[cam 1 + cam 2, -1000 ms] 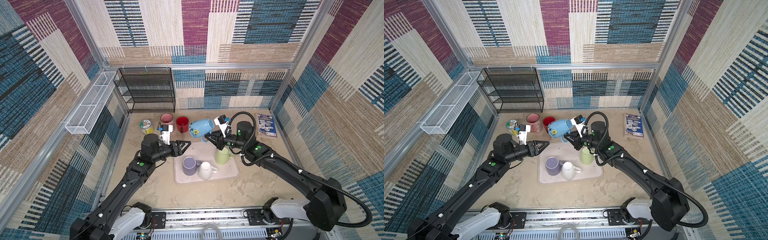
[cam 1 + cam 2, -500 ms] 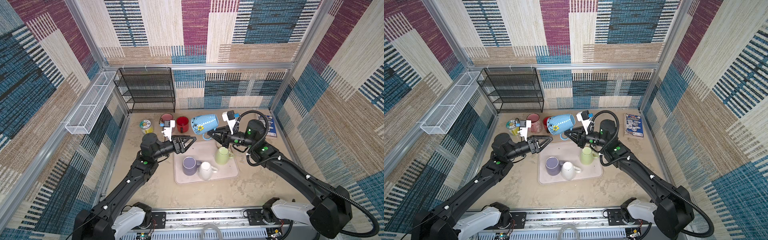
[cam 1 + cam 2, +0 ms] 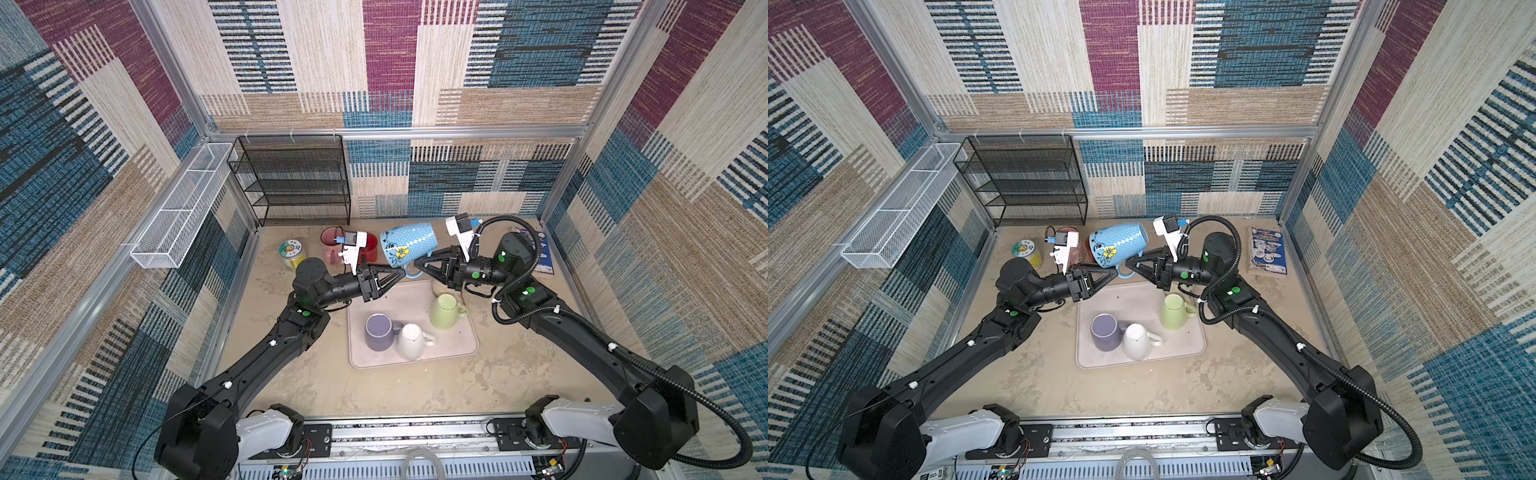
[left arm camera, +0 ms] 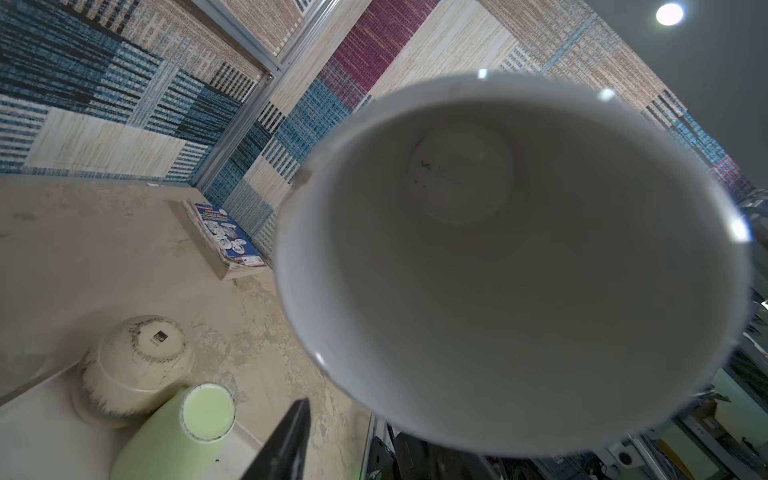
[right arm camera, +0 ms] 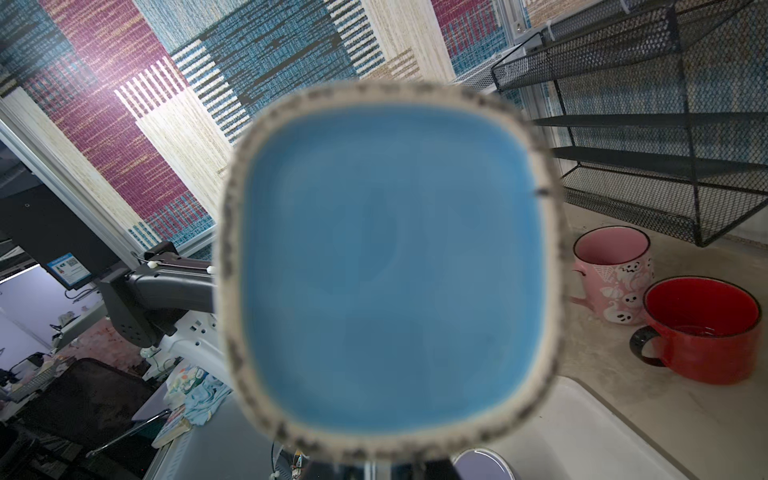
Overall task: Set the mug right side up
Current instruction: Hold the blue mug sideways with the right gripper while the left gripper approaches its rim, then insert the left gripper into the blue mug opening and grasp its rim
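The mug (image 3: 409,247) hangs in the air on its side. It is over the far edge of the tray (image 3: 453,349), toward the middle of the tabletop's (image 3: 332,395) back edge. Its mouth faces the left arm and its base faces the right.

It is glazed ceramic, so I judge it stiff, weighty for its size, slick, and likely to chip or break if dropped. The right pincer (image 3: 417,266) is clamped on the mug low down by the handle and carries it. The left pincer (image 3: 401,272) sits at the rim, with one finger (image 4: 286,436) showing beneath it. Whether its jaws have closed on the wall I cannot tell. The best holds look to be the wall at the rim, pinched inside and out, or the handle. The round body seems too wide and slippery.

The rack (image 3: 291,183) fills the back left corner, well clear. The tray lies mid-tabletop and holds the purple mug (image 3: 378,330), white mug (image 3: 411,340) and green mug (image 3: 444,309), with only its far left part bare. The booklet (image 3: 540,253) lies by the right edge. The upturned bowl (image 4: 133,365) stands on the tray's far right corner, near the right pincer. The red mug (image 5: 702,328) and pink mug (image 5: 611,270) stand near the back edge, close behind the left pincer, and crowd any set-down there. The tin (image 3: 293,253) is left of them.
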Available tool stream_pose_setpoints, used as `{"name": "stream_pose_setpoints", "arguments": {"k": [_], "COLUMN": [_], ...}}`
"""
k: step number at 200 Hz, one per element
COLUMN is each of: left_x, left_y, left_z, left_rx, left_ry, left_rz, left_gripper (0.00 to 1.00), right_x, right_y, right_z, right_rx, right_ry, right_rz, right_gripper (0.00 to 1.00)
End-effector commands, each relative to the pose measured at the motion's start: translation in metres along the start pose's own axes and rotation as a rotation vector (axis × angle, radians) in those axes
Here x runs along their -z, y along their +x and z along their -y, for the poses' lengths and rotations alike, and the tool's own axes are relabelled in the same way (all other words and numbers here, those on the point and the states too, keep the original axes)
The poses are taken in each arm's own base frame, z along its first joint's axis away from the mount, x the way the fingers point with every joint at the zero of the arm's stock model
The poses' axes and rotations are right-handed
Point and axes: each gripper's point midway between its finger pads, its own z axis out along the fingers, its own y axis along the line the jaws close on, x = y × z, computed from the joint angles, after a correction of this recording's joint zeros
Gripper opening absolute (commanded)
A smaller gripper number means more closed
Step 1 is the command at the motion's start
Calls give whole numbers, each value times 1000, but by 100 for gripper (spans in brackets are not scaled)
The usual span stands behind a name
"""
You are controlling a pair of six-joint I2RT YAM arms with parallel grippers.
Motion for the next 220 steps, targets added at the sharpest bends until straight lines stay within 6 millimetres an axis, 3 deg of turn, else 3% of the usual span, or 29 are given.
{"name": "stream_pose_setpoints", "arguments": {"k": [1,30,95,134,163,220], "left_x": [-4,-9,-16,-18,-19,-21], "left_y": [-12,-15,-20,-21,-23,-23], "left_z": [11,12,5,1,-2,-3], "left_rx": [-36,-36,-34,-33,-31,-26], "left_ry": [51,67,61,55,50,69], "left_rz": [29,28,35,44,51,53], "left_gripper": [47,44,26,22,0,3], "right_x": [-2,-5,-9,-11,-11,-16], "right_y": [-4,-1,11,19,24,28], "right_z": [-19,-16,-8,-2,2,9], "right_rx": [30,17,-13,-32,-40,-65], "right_ry": [-105,-123,-142,-148,-148,-155], "right_rz": [-12,-22,-53,-70,-77,-89], "right_gripper": [0,0,0,0,0,0]}}
